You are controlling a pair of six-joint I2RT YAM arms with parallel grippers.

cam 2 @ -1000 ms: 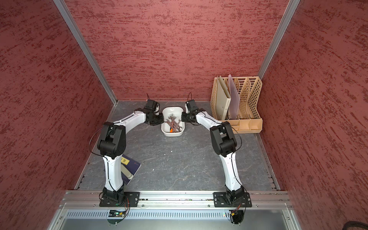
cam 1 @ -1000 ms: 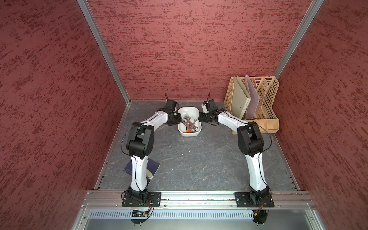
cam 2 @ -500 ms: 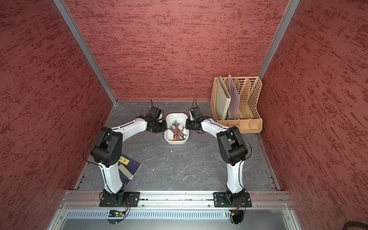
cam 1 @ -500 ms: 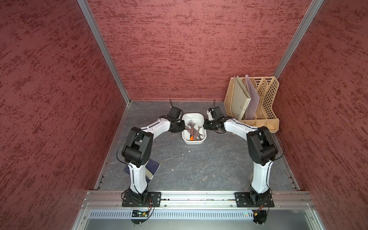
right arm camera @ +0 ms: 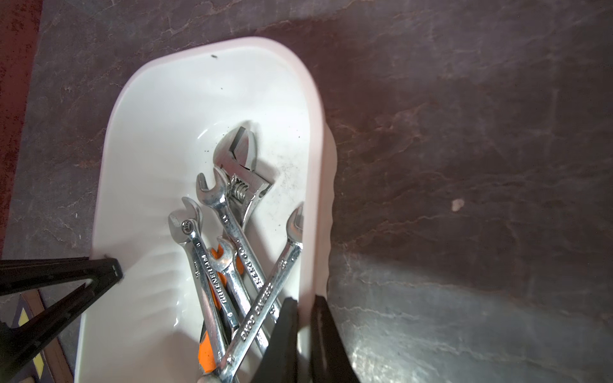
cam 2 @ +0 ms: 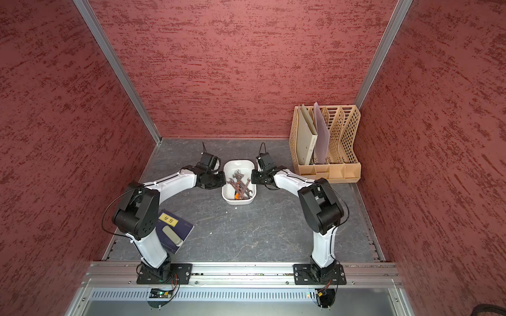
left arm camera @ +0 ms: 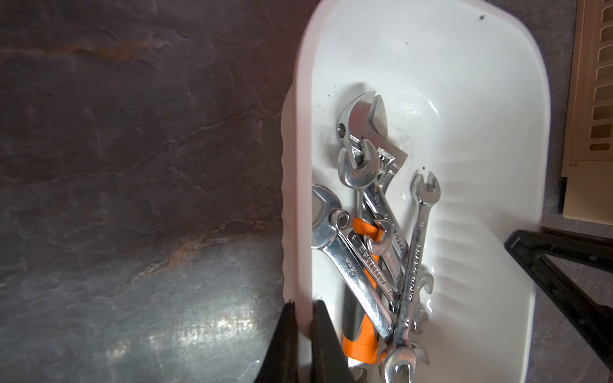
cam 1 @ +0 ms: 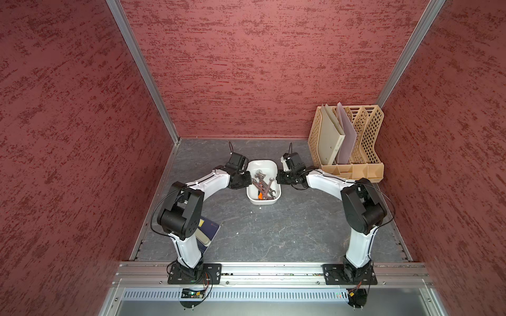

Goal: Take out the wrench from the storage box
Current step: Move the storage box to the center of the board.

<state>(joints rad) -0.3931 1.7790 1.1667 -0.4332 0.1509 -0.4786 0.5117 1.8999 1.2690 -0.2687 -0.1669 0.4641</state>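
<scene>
Wrenches (open-ended spanners piled over an orange-handled adjustable one) lie inside the white storage box on the grey counter. The left pincer is clamped narrow on one long rim, the right pincer on the opposite rim — each with one finger inside, one outside.
</scene>
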